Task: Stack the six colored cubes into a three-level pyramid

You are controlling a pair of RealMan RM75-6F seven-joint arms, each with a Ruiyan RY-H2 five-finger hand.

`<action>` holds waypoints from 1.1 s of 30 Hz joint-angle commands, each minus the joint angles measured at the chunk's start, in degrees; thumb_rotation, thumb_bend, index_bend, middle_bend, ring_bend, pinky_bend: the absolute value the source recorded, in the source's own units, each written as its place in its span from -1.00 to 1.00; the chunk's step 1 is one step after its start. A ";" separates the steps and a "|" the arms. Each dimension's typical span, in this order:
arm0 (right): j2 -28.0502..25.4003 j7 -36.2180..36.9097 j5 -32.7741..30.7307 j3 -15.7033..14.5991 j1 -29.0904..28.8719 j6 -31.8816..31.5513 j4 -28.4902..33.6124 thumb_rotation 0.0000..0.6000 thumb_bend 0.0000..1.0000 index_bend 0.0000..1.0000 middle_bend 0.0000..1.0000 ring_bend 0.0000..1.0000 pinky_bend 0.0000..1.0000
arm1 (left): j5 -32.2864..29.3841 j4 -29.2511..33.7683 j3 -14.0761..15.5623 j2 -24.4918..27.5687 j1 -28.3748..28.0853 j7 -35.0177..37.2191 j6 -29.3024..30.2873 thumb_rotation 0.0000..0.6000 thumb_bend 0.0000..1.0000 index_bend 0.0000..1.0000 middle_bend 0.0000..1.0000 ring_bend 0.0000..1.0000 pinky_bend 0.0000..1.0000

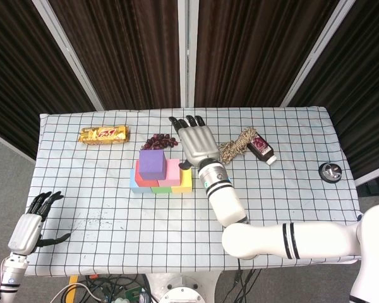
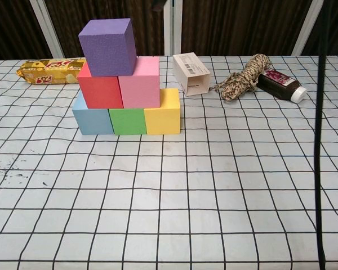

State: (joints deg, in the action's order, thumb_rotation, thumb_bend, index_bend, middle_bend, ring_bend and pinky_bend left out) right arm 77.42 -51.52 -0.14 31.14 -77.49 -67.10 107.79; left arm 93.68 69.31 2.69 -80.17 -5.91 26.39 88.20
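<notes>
Six cubes (image 2: 125,90) stacked three, two, one; both robot hands, right (image 1: 196,143), left (image 1: 33,218), spread, empty.

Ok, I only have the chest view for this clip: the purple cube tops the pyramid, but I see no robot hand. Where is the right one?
Observer: The head view shows the right robot hand open, fingers spread, to the right of the purple cube and clear of it.
Operator: And the left one?
Observer: The left robot hand hangs off the table's near left corner, holding nothing.
Operator: Anything on the table my view misses?
Observer: A small round black object lies near the right edge, past the dark bottle.
</notes>
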 commanded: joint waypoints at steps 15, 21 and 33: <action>5.41 15.54 12.64 -14.87 12.45 14.30 -17.16 1.00 -0.84 -1.00 -0.85 -1.00 -1.00 | -0.85 1.07 -0.17 -0.02 -0.61 -1.65 -1.57 1.00 -1.00 -0.90 -0.70 -0.91 -0.96; 10.63 20.02 17.34 -16.05 13.86 16.59 -24.38 1.00 -0.84 -1.00 -0.92 -1.00 -1.00 | -1.07 0.41 -0.14 -0.16 -0.48 -1.12 -1.60 1.00 -1.00 -0.90 -0.70 -0.91 -0.96; 21.07 25.28 24.29 -15.55 14.39 17.35 -35.18 1.00 -0.80 -1.00 -0.98 -1.00 -1.00 | -1.36 -0.73 -0.18 -0.43 -0.08 -0.12 -1.17 1.00 -1.00 -0.90 -0.70 -0.91 -0.96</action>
State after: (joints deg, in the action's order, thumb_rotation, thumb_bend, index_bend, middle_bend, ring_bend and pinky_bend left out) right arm 97.41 -26.85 23.37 15.34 -63.09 -49.89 73.71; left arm 92.33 68.59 2.50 -80.60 -6.00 26.27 87.03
